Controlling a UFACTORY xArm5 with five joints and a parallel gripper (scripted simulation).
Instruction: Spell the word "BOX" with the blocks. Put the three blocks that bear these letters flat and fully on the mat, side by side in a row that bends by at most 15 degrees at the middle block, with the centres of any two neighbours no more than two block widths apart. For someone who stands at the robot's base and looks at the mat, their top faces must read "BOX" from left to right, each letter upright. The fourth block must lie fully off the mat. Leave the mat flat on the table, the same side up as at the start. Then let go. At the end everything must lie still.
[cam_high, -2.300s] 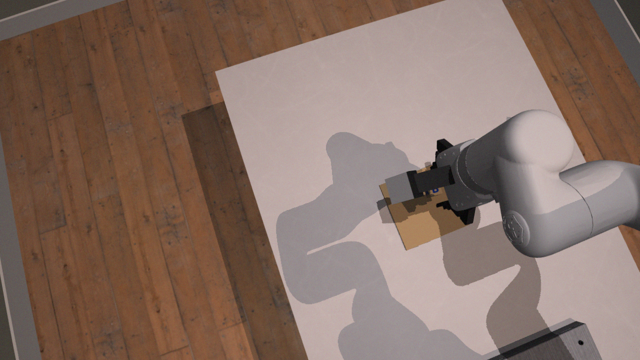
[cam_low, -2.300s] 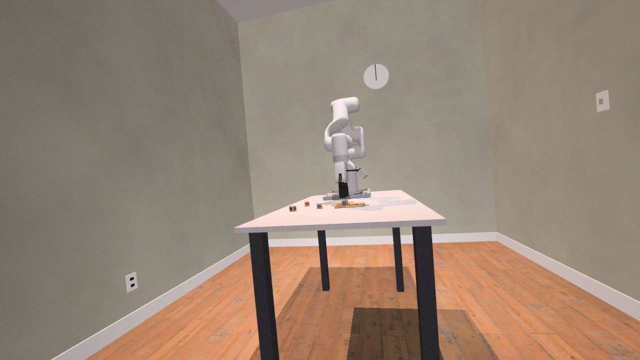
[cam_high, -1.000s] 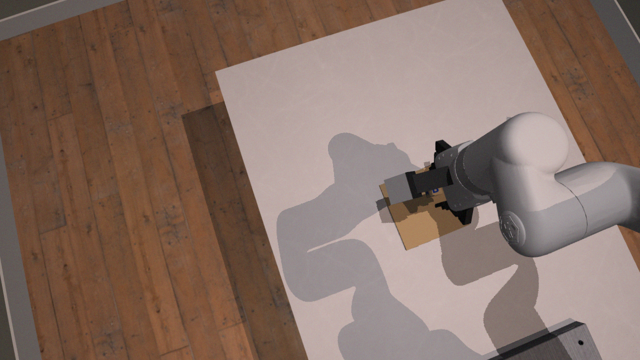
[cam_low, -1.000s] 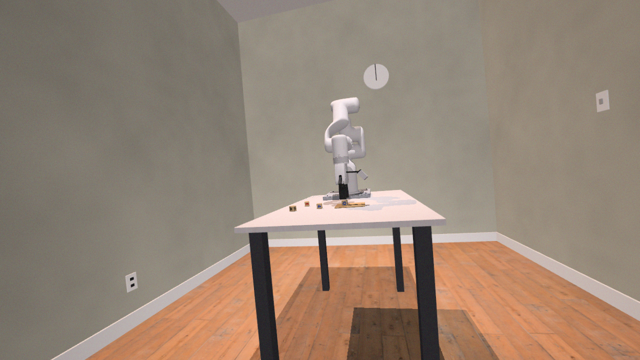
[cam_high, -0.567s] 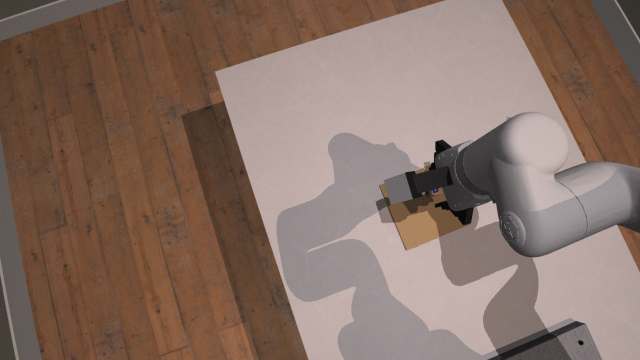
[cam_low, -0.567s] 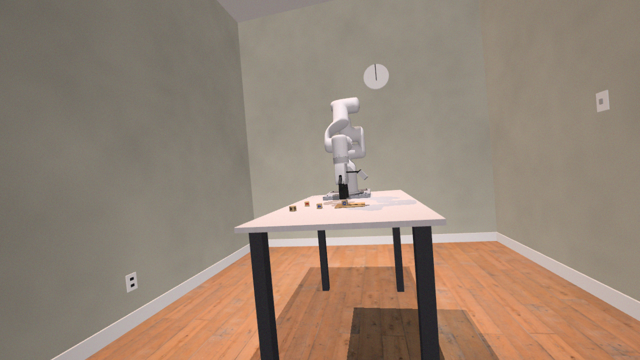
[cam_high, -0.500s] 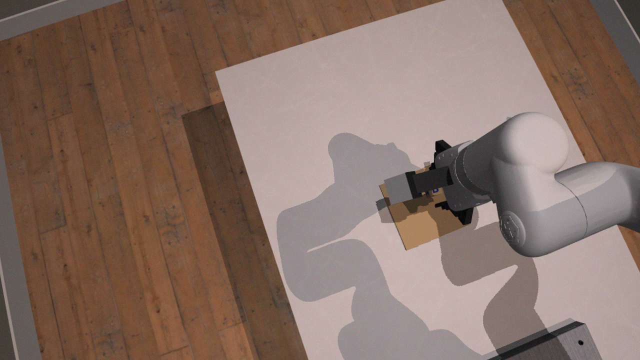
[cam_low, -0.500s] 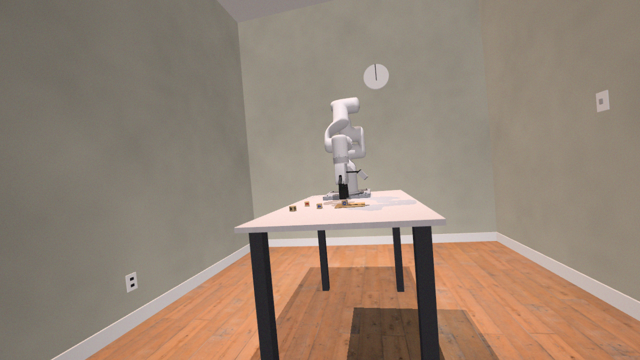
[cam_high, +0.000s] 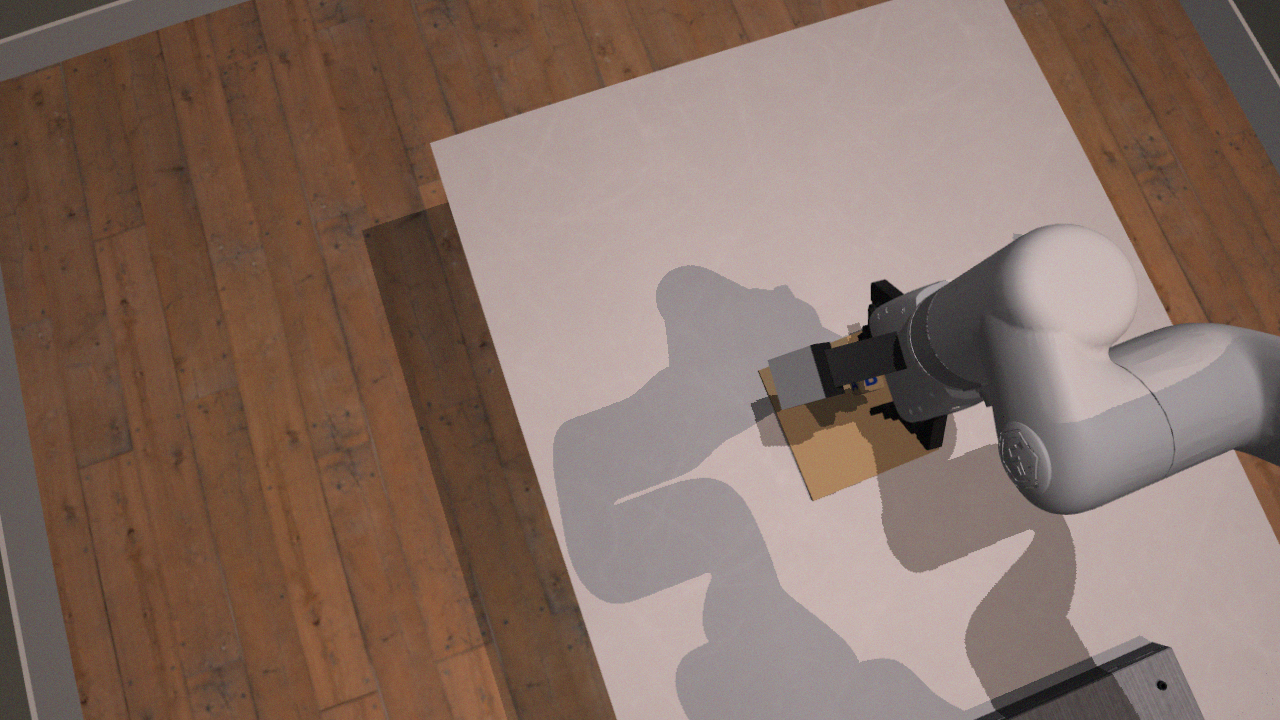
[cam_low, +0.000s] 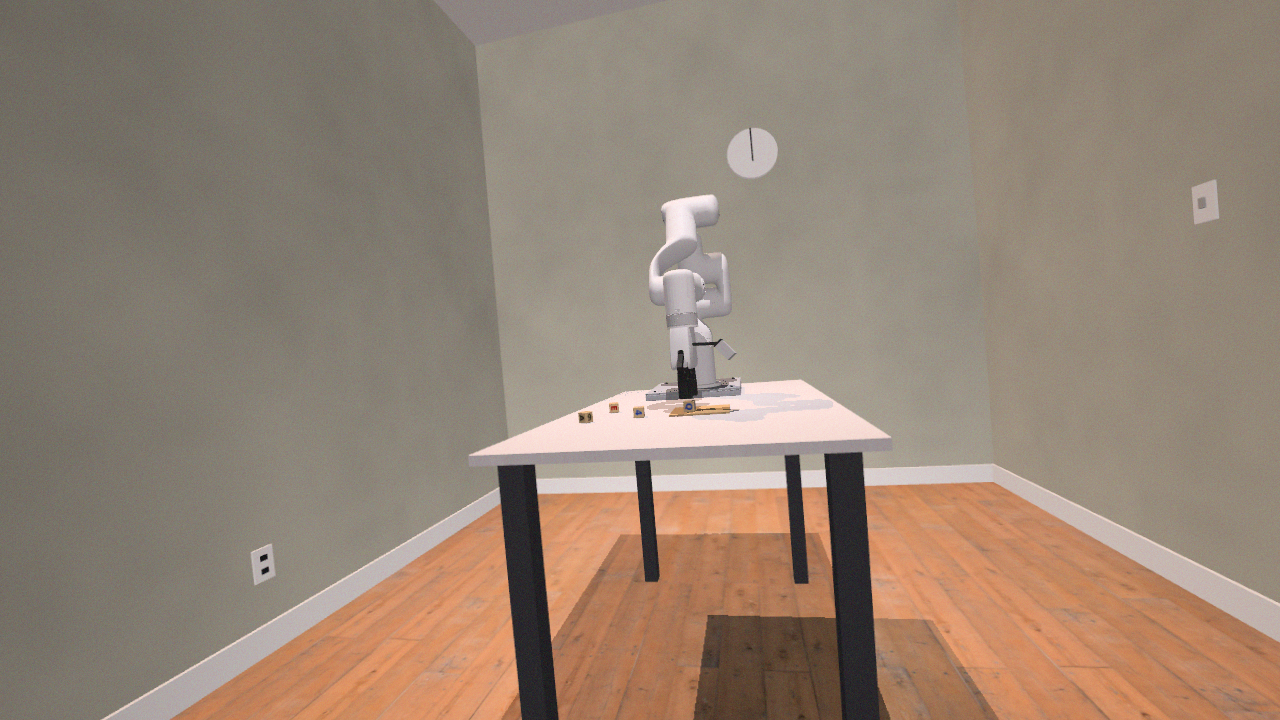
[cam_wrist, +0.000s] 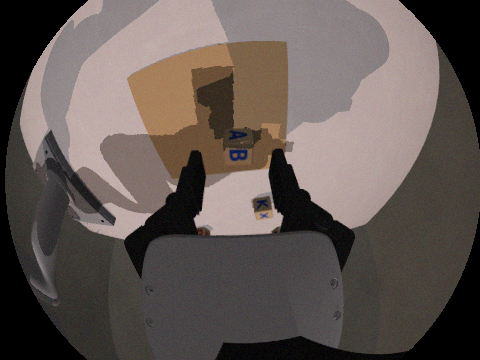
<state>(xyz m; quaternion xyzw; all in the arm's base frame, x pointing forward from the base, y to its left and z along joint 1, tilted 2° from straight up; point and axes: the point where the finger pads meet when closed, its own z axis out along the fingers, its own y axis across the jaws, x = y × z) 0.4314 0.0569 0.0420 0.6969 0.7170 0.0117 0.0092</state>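
Note:
My gripper (cam_high: 873, 371) (cam_low: 686, 395) (cam_wrist: 236, 162) is part-open and empty, close above a block on the tan mat (cam_high: 841, 470) (cam_wrist: 150, 107). That block (cam_high: 871, 380) (cam_low: 689, 405) (cam_wrist: 238, 156) lies flat near one mat edge with a blue B on top and a blue A on a side face. The X block (cam_wrist: 263, 214) lies off the mat, with a K on its side. Two more blocks show only as slivers (cam_wrist: 202, 231) (cam_wrist: 276, 230) past the gripper body. In the exterior view three blocks (cam_low: 585, 417) (cam_low: 613, 407) (cam_low: 639, 412) stand off the mat; their top letters are unreadable.
The white table (cam_high: 716, 179) (cam_low: 769, 438) carries everything. The robot's base plate (cam_high: 1136, 680) (cam_low: 660, 394) is at the far end in the exterior view. The arm hides the off-mat blocks in the top view. Arm shadows cross the mat and table.

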